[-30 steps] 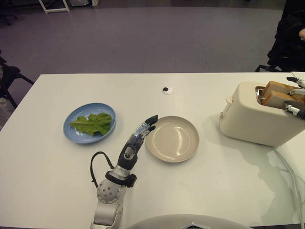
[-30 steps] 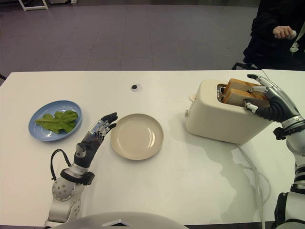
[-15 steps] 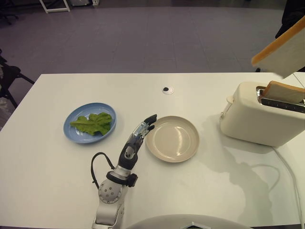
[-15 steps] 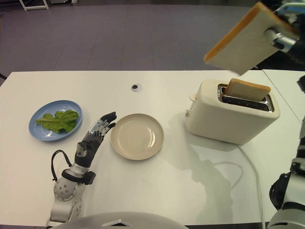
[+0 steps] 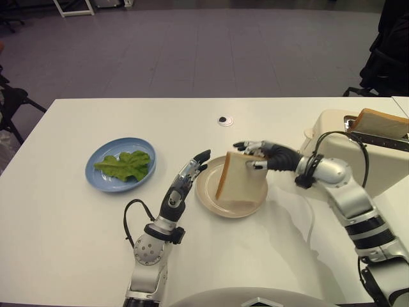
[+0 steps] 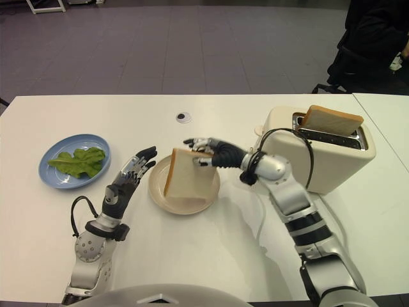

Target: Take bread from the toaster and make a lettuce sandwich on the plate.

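- Right hand (image 6: 214, 152) has its fingers pinched on the top edge of a bread slice (image 6: 187, 179). The slice stands tilted, lower edge down on the beige plate (image 6: 155, 185).
- Left hand (image 6: 128, 176) sits just left of that plate, fingers stretched out, holding nothing.
- Another slice (image 6: 332, 120) pokes up out of the toaster (image 6: 332, 166) on the right.
- Lettuce (image 6: 77, 161) lies on the blue plate (image 6: 54, 179), far left of the worktop (image 6: 211, 256).

Glossy beige plate (image 5: 205, 191), matt white table (image 5: 64, 224), smooth cream toaster (image 6: 345, 163)
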Controlling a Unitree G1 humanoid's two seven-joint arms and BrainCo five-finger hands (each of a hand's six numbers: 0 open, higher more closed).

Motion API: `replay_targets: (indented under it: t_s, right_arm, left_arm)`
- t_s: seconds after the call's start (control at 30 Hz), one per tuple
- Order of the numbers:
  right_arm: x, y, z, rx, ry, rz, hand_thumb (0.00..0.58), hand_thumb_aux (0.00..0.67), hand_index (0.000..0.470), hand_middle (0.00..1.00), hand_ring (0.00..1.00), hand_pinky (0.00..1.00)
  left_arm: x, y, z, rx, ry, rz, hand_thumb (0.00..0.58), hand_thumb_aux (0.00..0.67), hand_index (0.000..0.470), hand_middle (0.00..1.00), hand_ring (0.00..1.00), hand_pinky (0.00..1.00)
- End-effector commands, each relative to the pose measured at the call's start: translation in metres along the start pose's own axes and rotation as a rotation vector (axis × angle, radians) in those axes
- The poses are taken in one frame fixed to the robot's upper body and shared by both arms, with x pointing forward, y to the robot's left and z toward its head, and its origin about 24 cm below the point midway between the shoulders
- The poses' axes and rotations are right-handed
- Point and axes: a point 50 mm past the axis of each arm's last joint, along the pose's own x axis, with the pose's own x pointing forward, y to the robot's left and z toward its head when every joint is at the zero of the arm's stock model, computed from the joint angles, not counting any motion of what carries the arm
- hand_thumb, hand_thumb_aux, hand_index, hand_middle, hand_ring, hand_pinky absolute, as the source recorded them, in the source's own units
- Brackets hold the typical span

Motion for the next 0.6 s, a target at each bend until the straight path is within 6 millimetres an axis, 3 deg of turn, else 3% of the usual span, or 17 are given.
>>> replay_targets:
  t_s: [0.03, 0.1, 0.13, 0.17, 0.2, 0.23, 0.4, 0.6]
  right_arm:
    - [0.007, 0.001, -0.002, 0.019, 0.002, -0.013, 0.580, 0.670, 0.470, 0.00, 0.00, 0.00]
    - [0.009, 0.004, -0.003, 0.022, 0.002, -0.003, 0.580, 0.667, 0.468, 0.00, 0.00, 0.00]
    - [0.010, 0.007, -0.004, 0.018, 0.007, 0.009, 0.564, 0.557, 0.391, 0.00, 0.00, 0.00]
    - [0.011, 0.009, -0.005, 0.012, 0.011, 0.018, 0.458, 0.363, 0.254, 0.00, 0.00, 0.00]
    - [0.012, 0.011, -0.006, 0.002, 0.015, 0.022, 0.045, 0.026, 0.018, 0.00, 0.00, 0.00]
    - [0.012, 0.013, -0.006, -0.006, 0.017, 0.022, 0.000, 0.000, 0.000, 0.00, 0.00, 0.00]
    - [0.014, 0.011, 0.000, -0.016, -0.012, -0.011, 0.000, 0.000, 0.000, 0.00, 0.00, 0.00]
    - [0.009, 0.003, 0.005, -0.017, -0.047, -0.088, 0.000, 0.000, 0.000, 0.00, 0.00, 0.00]
  left_arm:
    - [-0.001, 0.000, -0.002, 0.002, 0.010, -0.009, 0.000, 0.000, 0.000, 0.00, 0.00, 0.00]
    - [-0.001, -0.001, -0.002, 0.000, 0.009, -0.013, 0.000, 0.000, 0.000, 0.00, 0.00, 0.00]
    - [-0.001, -0.002, -0.002, 0.000, 0.009, -0.013, 0.000, 0.000, 0.000, 0.00, 0.00, 0.00]
    - [-0.001, -0.002, -0.001, -0.003, 0.007, -0.011, 0.000, 0.000, 0.000, 0.00, 0.00, 0.00]
    - [-0.001, -0.002, -0.001, -0.008, 0.005, -0.009, 0.000, 0.000, 0.000, 0.00, 0.00, 0.00]
    - [-0.001, -0.002, -0.001, -0.011, 0.003, -0.007, 0.000, 0.000, 0.000, 0.00, 0.00, 0.00]
    - [0.001, 0.010, 0.006, 0.020, -0.013, 0.036, 0.000, 0.000, 0.000, 0.00, 0.00, 0.00]
    - [0.004, 0.065, 0.026, 0.276, 0.029, 0.154, 0.000, 0.000, 0.000, 0.00, 0.00, 0.00]
